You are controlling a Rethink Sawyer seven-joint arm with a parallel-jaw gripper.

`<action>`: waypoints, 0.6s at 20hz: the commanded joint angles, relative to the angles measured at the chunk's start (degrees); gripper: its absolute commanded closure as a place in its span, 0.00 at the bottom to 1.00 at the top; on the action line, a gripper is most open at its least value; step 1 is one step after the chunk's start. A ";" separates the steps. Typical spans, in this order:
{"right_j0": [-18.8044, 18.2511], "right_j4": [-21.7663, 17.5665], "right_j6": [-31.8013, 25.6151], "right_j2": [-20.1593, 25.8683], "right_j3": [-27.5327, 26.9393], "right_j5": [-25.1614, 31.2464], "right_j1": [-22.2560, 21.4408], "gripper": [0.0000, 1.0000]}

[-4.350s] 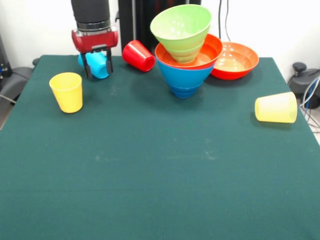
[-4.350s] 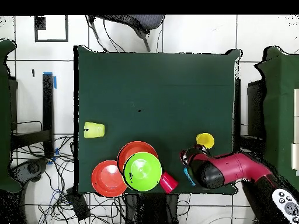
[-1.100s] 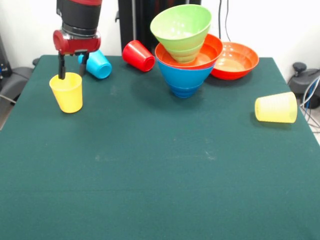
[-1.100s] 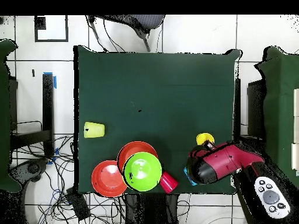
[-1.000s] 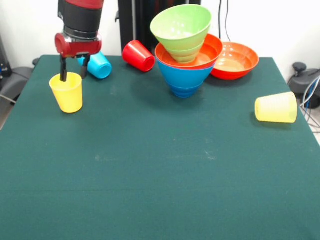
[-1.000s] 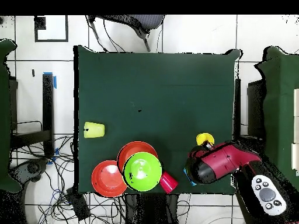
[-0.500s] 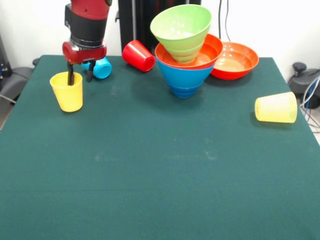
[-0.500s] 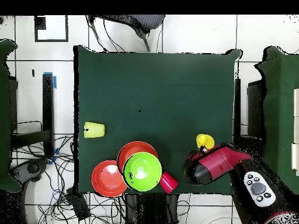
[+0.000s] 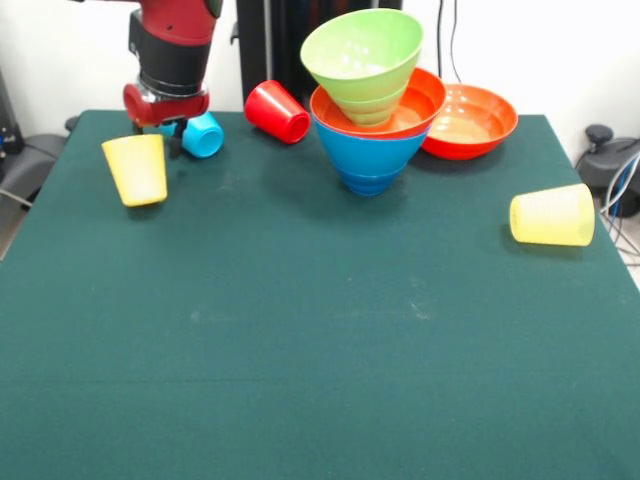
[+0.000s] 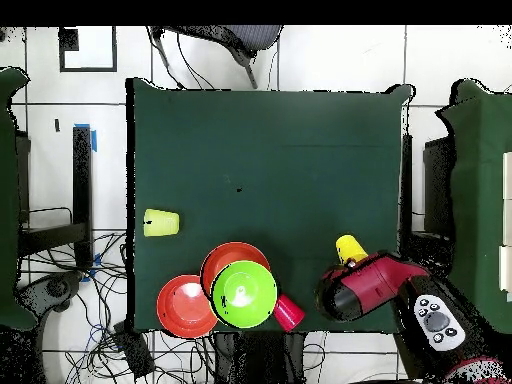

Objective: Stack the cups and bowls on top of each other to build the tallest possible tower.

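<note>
The gripper [image 9: 160, 137] is clamped on the rim of the yellow cup [image 9: 137, 170], which hangs tilted. The light blue cup [image 9: 203, 135] lies just behind.

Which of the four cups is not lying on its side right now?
The solid yellow cup by the gripper: its mouth faces up, only slightly tilted. The light blue cup, red cup and ribbed pale yellow cup all lie sideways.

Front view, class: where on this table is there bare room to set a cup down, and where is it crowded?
Free: the whole near half of the green table, and the middle between the opaque yellow cup and the ribbed yellow cup. Crowded: the far edge, with the blue cup, red cup, tower and orange-red bowl.
</note>
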 commanded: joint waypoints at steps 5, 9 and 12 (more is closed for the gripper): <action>2.95 1.74 3.16 0.14 -5.09 -0.51 1.30 0.00; 1.99 3.50 -0.02 1.85 -4.57 0.07 1.12 0.00; 1.86 3.88 -0.86 2.16 -4.31 -0.40 1.02 1.00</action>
